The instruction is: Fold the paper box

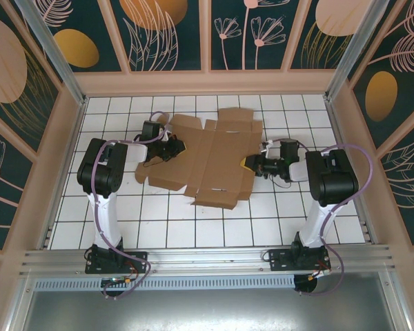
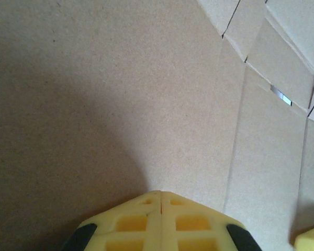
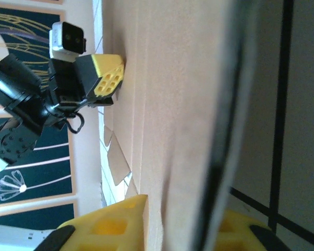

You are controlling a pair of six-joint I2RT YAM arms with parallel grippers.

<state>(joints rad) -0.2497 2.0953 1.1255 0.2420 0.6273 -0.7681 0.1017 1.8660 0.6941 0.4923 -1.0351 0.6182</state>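
The closed, empty left fingers [image 2: 131, 224] rest on the paper box [image 1: 214, 155]. The right fingers [image 3: 112, 225] are closing on its edge; so thin a grip may slip.

The paper box [image 1: 214, 155] is matt, grainy brown cardboard on a smooth white tiled table [image 1: 159, 227].

Print on the paper box [image 1: 214, 158]: we can read none.
Writing on the wall panels [image 1: 162, 34]: we can read none.
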